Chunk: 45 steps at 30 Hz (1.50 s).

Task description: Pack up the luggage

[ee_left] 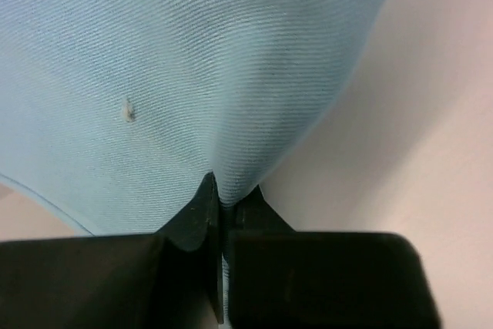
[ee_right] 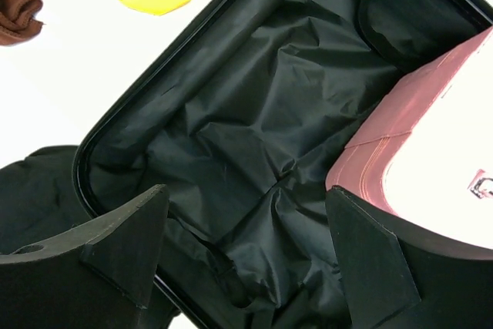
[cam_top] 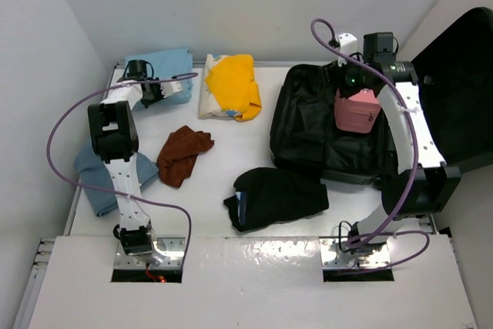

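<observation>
The luggage is a large black suitcase lying open at the right, its lid raised at its right side. Its dark fabric lining fills the right wrist view. A small pink case lies inside it, also seen in the right wrist view. My right gripper hovers open and empty over the lining, next to the pink case. My left gripper is at the far left corner, shut on the edge of a light blue garment, pinched between its jaws.
A yellow garment on white cloth, a brown garment, a folded black garment and a blue-grey garment lie on the white table. Walls stand close behind and at the left.
</observation>
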### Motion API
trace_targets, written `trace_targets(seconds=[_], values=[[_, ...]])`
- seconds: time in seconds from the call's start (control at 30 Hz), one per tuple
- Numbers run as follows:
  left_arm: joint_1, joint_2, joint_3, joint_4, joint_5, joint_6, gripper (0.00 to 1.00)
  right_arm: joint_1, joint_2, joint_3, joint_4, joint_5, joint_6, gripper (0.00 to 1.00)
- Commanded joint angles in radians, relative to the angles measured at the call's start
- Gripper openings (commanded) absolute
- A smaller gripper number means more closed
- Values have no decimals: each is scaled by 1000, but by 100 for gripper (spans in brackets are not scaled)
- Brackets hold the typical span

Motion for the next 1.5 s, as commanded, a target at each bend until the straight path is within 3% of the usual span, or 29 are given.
trace_targets(seconds=[0.0, 0.03, 0.13, 0.3, 0.47, 0.67, 0.83, 0.97, 1.17, 1.47], values=[[-47, -71, 29, -44, 131, -161, 0, -16, -60, -17, 30, 6, 35, 82], [-58, -105, 38, -44, 131, -284, 0, -31, -65, -18, 39, 6, 46, 82], [-99, -142, 121, -80, 140, -460, 0, -68, -71, -12, 39, 3, 92, 82], [-170, -154, 354, -178, 218, -813, 0, -134, -65, 12, 22, -24, 152, 82], [-271, -154, 416, -202, 208, -1136, 0, -183, -76, 13, -1, -55, 176, 82], [-389, -185, 419, -211, 294, -1281, 0, -249, -102, 9, -38, -84, 172, 82], [-484, -109, 500, -211, 473, -1500, 0, -300, -132, -10, -70, -122, 176, 82], [-574, -46, 554, -63, 528, -1731, 0, -358, -154, -14, -96, -158, 175, 82], [-702, -36, 540, 168, 476, -1879, 0, -419, -162, -4, -118, -202, 175, 82], [-851, 97, 540, 525, 449, -2160, 0, -502, -188, -24, -148, -251, 143, 82]])
